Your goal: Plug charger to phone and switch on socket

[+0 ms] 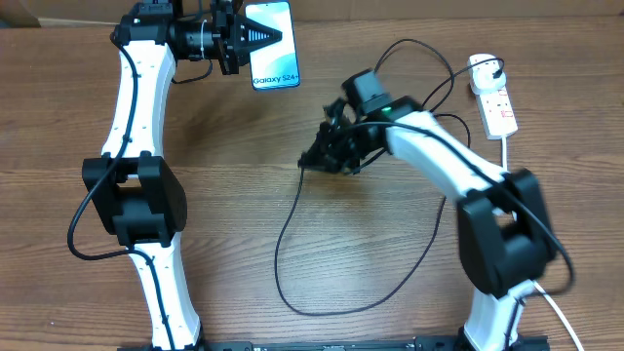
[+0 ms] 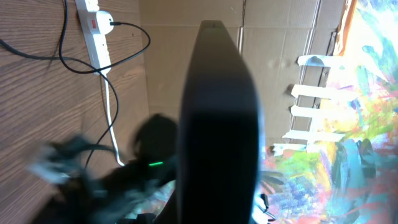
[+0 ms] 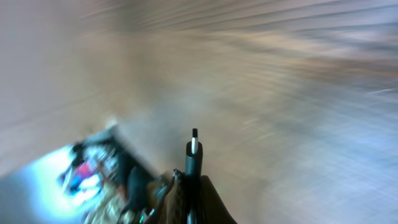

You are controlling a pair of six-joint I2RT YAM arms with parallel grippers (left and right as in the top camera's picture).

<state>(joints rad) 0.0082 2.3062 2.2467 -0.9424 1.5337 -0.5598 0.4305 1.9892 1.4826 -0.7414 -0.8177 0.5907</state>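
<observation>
Two arms stand at the near edge of the table, the left one reaching along the left side and the right one bending in from the right. Nearest, the charger lies in a wide slack loop on the wood between the two arm bases, then climbs toward the middle of the table. There the right gripper has its jaws closed on the connector end. In the right wrist view the small tip sticks out past the fingers, though the rest of that view is smeared by motion blur. This end of the charger is apart from the phone and not plugged into it. From the gripper the black cable arcs on to the far right corner, where its plug sits in the rounded end of the socket. The socket lies lengthwise near the right edge with its white cord trailing back toward the near side. At the far edge, left of centre, the left gripper is clamped on the phone, screen up to the overhead camera. In the left wrist view the phone fills the middle as a dark slab. The phone is lifted off the table.
</observation>
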